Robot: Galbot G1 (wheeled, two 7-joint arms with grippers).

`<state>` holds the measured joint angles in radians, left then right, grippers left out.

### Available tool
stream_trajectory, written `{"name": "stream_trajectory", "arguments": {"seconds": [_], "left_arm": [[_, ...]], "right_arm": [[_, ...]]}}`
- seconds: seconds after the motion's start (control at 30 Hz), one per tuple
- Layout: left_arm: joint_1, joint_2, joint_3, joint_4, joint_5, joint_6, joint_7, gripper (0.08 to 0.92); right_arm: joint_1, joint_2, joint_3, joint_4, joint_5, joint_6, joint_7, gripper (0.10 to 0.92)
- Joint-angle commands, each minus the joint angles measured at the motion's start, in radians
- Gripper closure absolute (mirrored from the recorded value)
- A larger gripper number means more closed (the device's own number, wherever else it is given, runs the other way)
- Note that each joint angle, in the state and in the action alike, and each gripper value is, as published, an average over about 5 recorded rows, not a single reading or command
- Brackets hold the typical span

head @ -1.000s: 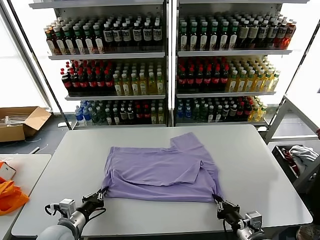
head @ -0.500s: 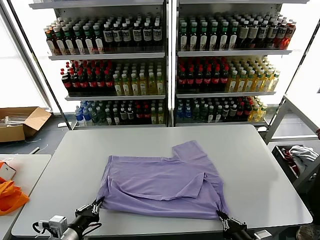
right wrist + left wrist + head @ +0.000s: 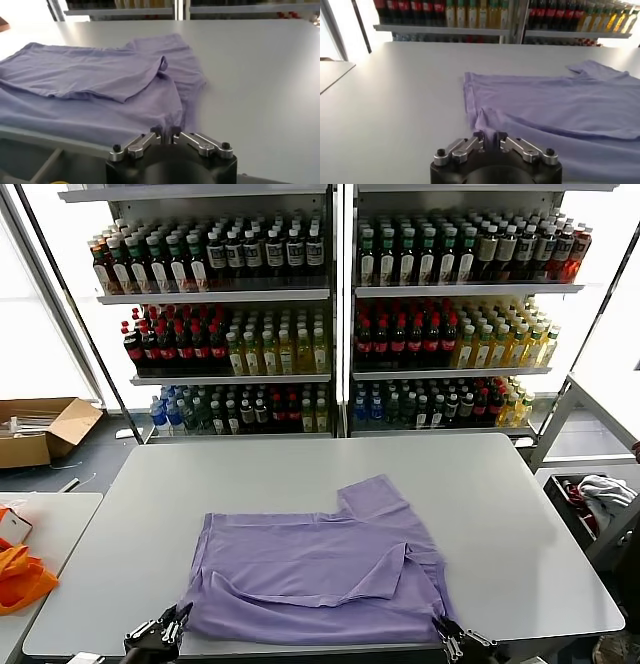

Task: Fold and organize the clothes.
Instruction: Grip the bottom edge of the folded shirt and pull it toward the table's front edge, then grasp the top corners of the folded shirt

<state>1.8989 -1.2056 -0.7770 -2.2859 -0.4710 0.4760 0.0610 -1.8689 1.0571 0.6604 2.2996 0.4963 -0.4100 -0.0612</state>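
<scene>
One of the clothes, a lavender T-shirt, lies partly folded on the grey table, its lower hem at the near edge and one sleeve pointing away from me. My left gripper is at the shirt's near left corner and my right gripper at its near right corner. In the left wrist view the left gripper has its fingers slightly parted with the shirt corner lying between them. The right gripper is likewise slightly open over a bunched corner of the shirt.
Shelves of drink bottles stand behind the table. A cardboard box sits on the floor at far left, orange cloth on a side table at left, and a bin with clothing at right.
Both grippers pulled the shirt toward the table's near edge, flattening it. Their fingers, shut on the corners before, have now parted.
</scene>
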Motion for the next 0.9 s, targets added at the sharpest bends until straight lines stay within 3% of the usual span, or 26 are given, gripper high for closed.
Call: {"name": "stream_trajectory", "arguments": {"seconds": [0.03,0.23,0.43,0.63,0.9], "left_arm": [[0.014,0.035,-0.077,-0.059,-0.027,0.012,0.023,0.659],[-0.177,0.16,-0.063,0.009,-0.103,0.04,0.041,0.495],[-0.332,0.242,0.011,0.155,-0.117,0.035,0.108,0.313],[-0.555,0.335,0.139,0.359,-0.174,0.043,0.174,0.187],[-0.796,0.38,0.316,0.602,-0.188,0.034,0.192,0.177]], "right_arm": [[0.076,-0.024,0.05,0.022,0.086,0.034,-0.008,0.577],[0.34,-0.131,0.028,-0.134,0.095,0.047,-0.07,0.404],[0.646,-0.185,-0.073,-0.372,0.082,0.013,-0.189,0.241],[0.897,-0.2,-0.244,-0.58,0.074,0.0,-0.274,0.203],[1.165,-0.057,-0.447,-0.898,0.046,0.0,-0.272,0.202]]}}
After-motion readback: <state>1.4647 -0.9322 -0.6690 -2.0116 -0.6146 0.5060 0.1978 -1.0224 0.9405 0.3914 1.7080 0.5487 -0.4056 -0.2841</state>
